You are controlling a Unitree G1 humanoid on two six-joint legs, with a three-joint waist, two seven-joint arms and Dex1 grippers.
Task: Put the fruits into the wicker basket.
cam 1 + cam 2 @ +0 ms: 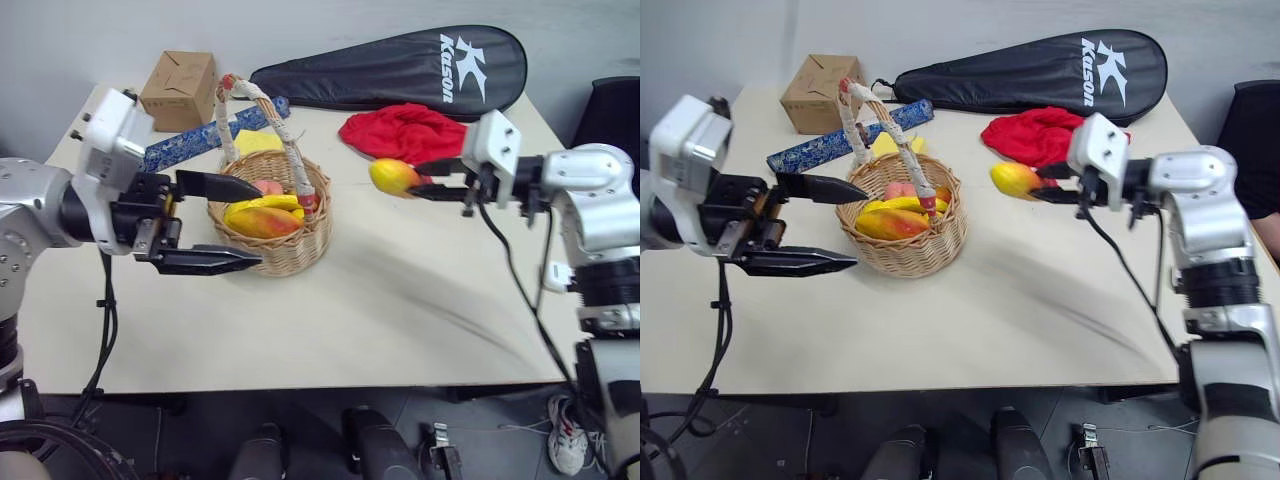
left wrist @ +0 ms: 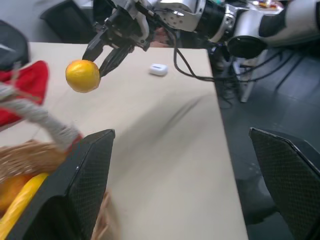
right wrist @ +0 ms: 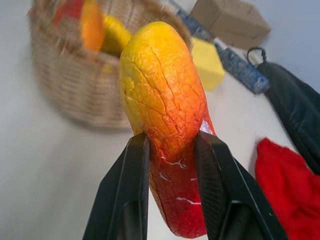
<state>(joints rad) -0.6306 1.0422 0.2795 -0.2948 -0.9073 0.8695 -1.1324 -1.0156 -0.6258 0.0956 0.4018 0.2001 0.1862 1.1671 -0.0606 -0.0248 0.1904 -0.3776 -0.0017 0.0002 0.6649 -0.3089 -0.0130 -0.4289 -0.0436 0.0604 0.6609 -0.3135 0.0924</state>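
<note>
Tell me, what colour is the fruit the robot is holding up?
The mango runs yellow to orange to red; the right wrist view shows it best.

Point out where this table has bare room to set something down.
Bare: the beige tabletop between the round wicker basket and the near edge. Crowded: the far edge, with brown cardboard box, black racket bag and red cloth.
</note>
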